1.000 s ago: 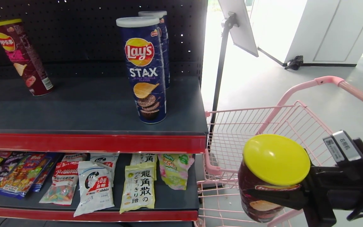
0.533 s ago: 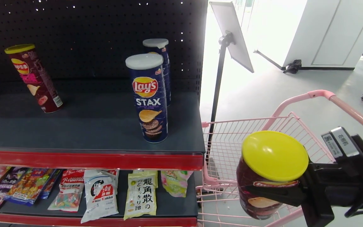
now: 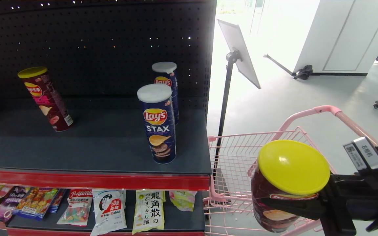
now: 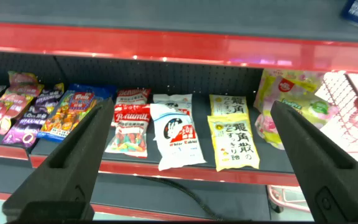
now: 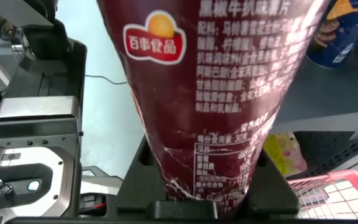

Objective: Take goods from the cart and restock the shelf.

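Note:
My right gripper [image 3: 307, 206] is shut on a maroon chip can [image 3: 274, 209] with a yellow lid, held upright over the pink cart [image 3: 241, 154], to the right of the shelf. The right wrist view has the same can [image 5: 216, 93] clamped between the fingers. On the upper shelf [image 3: 94, 147] a matching maroon can [image 3: 46, 98] leans at the back left. Two blue chip cans [image 3: 157, 127] [image 3: 166, 85] stand near its right end. My left gripper [image 4: 188, 155] is open in front of the lower shelf, with nothing between its fingers.
Several snack bags [image 4: 173, 134] lie in a row on the lower shelf [image 3: 110, 226]. A red strip [image 3: 94, 180] edges the upper shelf. A sign stand [image 3: 231, 65] rises behind the cart. The shelf between the leaning can and the blue cans is bare.
The head camera has moved, so shelf and cart sit lower in the picture. The held can stays in my right gripper and now only looks higher against the shelf edge.

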Motion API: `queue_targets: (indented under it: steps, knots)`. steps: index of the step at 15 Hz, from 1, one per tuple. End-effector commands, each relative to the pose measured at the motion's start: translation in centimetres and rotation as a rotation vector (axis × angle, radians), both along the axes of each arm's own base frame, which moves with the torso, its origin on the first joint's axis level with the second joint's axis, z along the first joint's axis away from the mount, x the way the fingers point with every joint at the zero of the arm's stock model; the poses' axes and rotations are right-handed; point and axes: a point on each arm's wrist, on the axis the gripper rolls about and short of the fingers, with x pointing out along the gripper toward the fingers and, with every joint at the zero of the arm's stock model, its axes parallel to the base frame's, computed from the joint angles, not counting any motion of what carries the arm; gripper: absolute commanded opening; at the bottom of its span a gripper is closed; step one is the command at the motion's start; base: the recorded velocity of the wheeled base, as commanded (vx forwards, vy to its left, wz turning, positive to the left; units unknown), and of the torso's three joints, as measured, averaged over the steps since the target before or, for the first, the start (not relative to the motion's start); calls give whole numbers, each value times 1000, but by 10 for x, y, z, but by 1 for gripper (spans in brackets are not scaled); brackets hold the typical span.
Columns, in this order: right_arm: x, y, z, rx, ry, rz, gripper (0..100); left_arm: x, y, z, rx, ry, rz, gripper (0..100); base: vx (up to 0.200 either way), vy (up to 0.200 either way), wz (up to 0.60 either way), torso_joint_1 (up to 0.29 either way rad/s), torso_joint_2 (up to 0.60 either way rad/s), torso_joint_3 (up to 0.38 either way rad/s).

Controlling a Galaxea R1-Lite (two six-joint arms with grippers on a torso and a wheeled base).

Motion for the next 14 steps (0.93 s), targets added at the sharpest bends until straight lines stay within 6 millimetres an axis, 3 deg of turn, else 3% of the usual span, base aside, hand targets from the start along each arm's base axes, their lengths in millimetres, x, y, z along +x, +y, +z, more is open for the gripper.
queue_targets:
  steps: [1, 5, 14]
  knots:
    - [-2, -1, 1, 3, -5, -1, 0, 0, 0, 0, -1, 1, 1, 100, 0, 0, 0, 163, -378, -212]
    - [-2, -1, 1, 3, -5, -1, 0, 0, 0, 0, -1, 1, 1, 100, 0, 0, 0, 149, -327, -177]
    - [-12, -17, -1, 21, 27, -55, 0, 0, 0, 0, 1, 1, 1, 100, 0, 0, 0, 4, -6, -5]
